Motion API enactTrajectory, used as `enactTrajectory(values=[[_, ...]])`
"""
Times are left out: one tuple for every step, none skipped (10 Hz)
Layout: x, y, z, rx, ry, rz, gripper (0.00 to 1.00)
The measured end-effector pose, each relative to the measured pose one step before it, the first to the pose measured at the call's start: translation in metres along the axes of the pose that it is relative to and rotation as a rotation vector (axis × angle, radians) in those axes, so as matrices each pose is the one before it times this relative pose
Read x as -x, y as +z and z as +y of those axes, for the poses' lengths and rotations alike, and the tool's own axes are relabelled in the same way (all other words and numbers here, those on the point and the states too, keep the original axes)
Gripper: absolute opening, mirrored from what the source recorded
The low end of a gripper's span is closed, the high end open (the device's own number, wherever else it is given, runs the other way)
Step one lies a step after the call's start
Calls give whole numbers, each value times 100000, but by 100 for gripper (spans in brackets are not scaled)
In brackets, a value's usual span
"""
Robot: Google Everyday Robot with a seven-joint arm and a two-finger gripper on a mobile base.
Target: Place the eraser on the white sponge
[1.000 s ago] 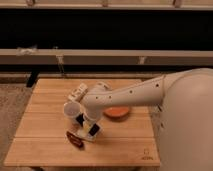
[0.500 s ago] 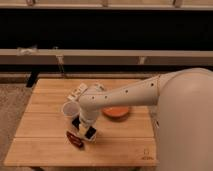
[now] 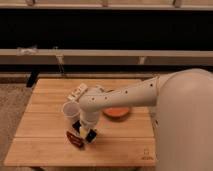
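Note:
My gripper (image 3: 85, 130) points down over the front middle part of the wooden table (image 3: 45, 150), at the end of the white arm (image 3: 125, 96) that reaches in from the right. Dark ends of a black bar, the eraser (image 3: 75, 125), show on either side of the gripper's tip, low over the table. A small white patch (image 3: 83, 133) at the tip may be the white sponge; I cannot tell it apart from the gripper. Whether the eraser is held or lies on the table is unclear.
A dark red elongated object (image 3: 75, 139) lies just front-left of the gripper. A white cup (image 3: 70, 109) stands behind it. A whitish block with dark marks (image 3: 79, 91) lies farther back. An orange dish (image 3: 117, 113) sits to the right, under the arm.
The arm and gripper have shifted a little to the left and lower, closer to the dark red object. The cup, block and dish have not moved.

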Motion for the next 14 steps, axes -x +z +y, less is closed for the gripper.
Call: enactTrajectory(values=[[-224, 141, -3, 184, 599, 488, 45], [-191, 136, -15, 90, 495, 448, 55], [-178, 129, -36, 2, 400, 474, 66], [-84, 64, -26, -62, 236, 249, 75], [-76, 118, -3, -32, 133, 245, 79], [-37, 47, 1, -167, 190, 44, 80], [-9, -26, -30, -273, 88, -115, 80], [-9, 9, 17, -138, -22, -18, 80], [-8, -22, 2, -152, 11, -76, 80], [-44, -77, -29, -190, 102, -262, 80], [-46, -117, -34, -109, 165, -415, 80], [-2, -169, -58, -286, 232, -602, 80], [-252, -486, -306, -840, 1071, -1205, 80], [-251, -317, -296, -581, 961, -860, 80]])
